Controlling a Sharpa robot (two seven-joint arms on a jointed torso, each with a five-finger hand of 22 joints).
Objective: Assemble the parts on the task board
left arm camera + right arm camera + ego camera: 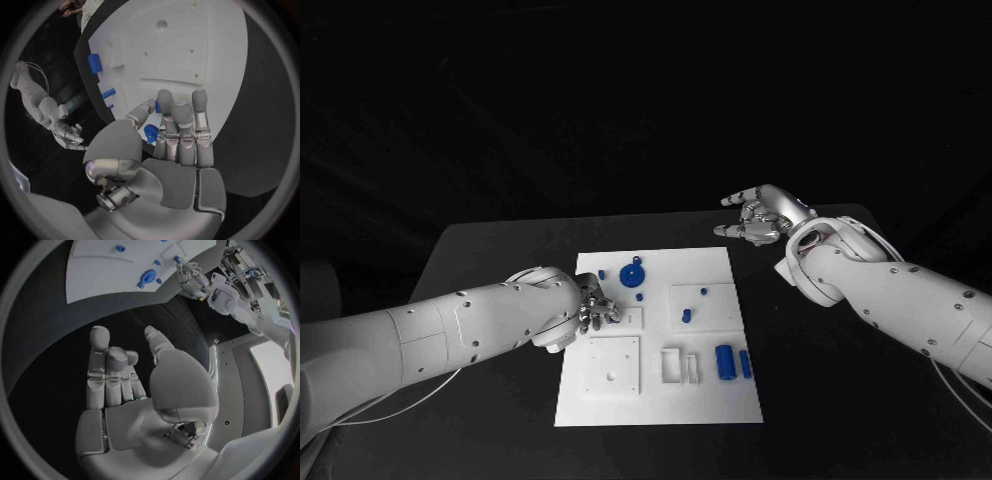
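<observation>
Black table (488, 250) carries the white task board (661, 400) at its middle, the long side of the board running away from the robot. Two white arms reach in from opposite sides.

Left hand (593, 308) sits over the left part of the board, fingers bent downward. In the left wrist view the left hand (169, 145) shows a small blue part (150, 133) between the thumb and the fingers, pinched at the fingertips (165, 97), close above the board surface (187, 45).

Right hand (769, 215) hovers off the board, beyond its far-right corner and above the table. Its fingers are loosely curled and apart, and it holds nothing; the right wrist view shows the palm (125, 390) bare.

Blue parts on the board, largest first: a round disc-shaped part (633, 273) near the far-left corner; a cylinder (726, 361) lying on its side by the near-right edge, with a thinner blue piece (746, 364) just beside it; a short peg (687, 316) mid-board; a small stud (704, 292) just beyond that peg.
</observation>
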